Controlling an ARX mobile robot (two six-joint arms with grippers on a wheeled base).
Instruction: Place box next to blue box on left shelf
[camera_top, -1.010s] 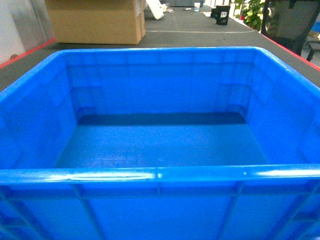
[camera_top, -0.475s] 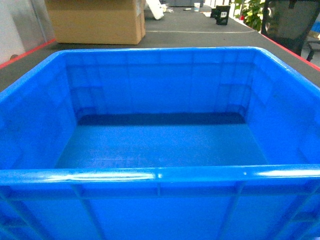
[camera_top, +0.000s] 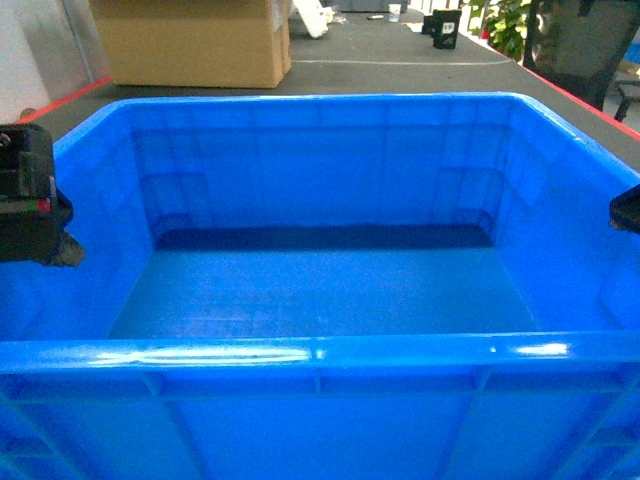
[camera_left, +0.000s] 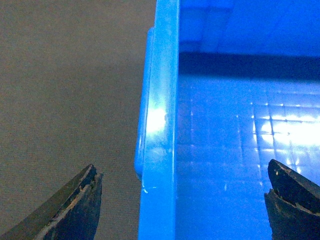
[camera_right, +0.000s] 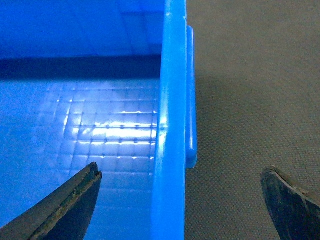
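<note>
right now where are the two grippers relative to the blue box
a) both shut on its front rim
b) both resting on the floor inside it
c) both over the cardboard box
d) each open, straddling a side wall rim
d: in each wrist view the left gripper and right gripper are open with a side rim of the box between the fingers.

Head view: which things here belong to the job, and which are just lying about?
Job:
crate
left gripper, open astride the crate's left rim
right gripper, open astride the right rim

Lying about:
cardboard box
small black item
plant
</note>
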